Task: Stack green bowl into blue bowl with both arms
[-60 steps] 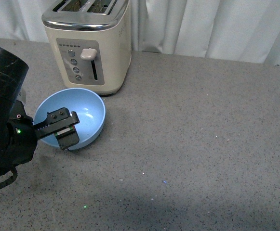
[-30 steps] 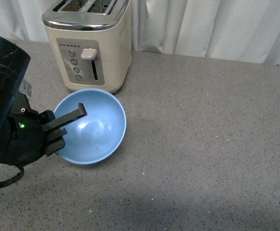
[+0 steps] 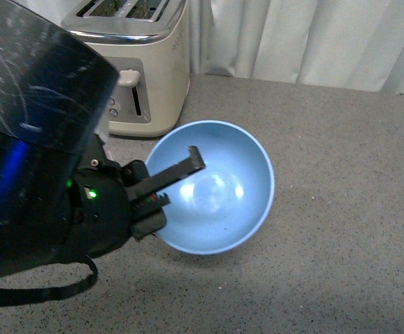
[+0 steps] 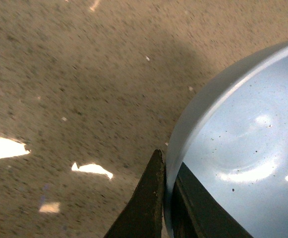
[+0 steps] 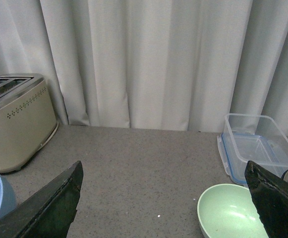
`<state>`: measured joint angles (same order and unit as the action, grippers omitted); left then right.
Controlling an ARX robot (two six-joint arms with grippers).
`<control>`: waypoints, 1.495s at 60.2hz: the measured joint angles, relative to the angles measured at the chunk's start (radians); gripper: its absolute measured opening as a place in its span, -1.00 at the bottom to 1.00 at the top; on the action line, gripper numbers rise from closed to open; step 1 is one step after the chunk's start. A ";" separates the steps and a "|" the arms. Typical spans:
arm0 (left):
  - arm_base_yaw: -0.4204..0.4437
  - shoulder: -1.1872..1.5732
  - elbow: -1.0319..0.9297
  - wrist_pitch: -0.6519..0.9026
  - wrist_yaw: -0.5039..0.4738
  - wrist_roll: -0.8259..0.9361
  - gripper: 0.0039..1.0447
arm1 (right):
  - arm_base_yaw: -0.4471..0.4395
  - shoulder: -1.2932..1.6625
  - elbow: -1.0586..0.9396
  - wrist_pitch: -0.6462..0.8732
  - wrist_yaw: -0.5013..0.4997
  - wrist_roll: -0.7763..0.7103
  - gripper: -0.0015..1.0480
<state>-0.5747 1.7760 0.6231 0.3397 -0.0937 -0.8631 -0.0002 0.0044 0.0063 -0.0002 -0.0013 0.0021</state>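
Looking across from my left, the scratched black left arm (image 3: 35, 125) fills that side of the front view. Behind it a cream toaster (image 3: 153, 76) stands against the pale curtain (image 3: 292, 35). The left tool (image 3: 168, 189) is clamped on the near rim of the blue bowl (image 3: 222, 202). One finger reaches inside the bowl and the other sits outside under the rim. My left wrist camera confirms it, with the rim pinched between the two dark fingers (image 4: 148, 203). The bowl is tilted with its opening turned up toward the front camera, and I cannot tell whether its base touches the grey speckled tabletop (image 3: 341, 209).

Further right, only the right wrist camera shows the rest. The right tool (image 5: 163, 166) hangs above the tabletop with its fingers spread wide apart, gripping nothing. The green bowl (image 5: 228, 213) sits upright on the tabletop, well apart from the blue bowl. Just behind it lies a clear container (image 5: 255, 144) with a blue-edged lid.
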 joint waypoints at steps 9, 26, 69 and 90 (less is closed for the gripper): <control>-0.091 0.003 0.014 0.000 -0.008 -0.093 -0.93 | 0.000 0.000 0.000 0.000 0.000 0.000 0.82; -0.207 0.077 0.074 -0.008 -0.036 -0.226 -0.93 | 0.000 0.000 0.000 0.000 0.000 0.000 0.82; -0.267 0.192 0.026 0.121 0.089 -0.308 -0.93 | 0.000 0.000 0.000 0.000 0.000 0.000 0.82; -0.270 0.200 0.039 0.109 0.094 -0.285 -0.67 | 0.000 0.000 0.000 0.000 0.000 0.000 0.82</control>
<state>-0.8452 1.9762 0.6621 0.4492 0.0006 -1.1484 -0.0002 0.0044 0.0063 -0.0002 -0.0013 0.0021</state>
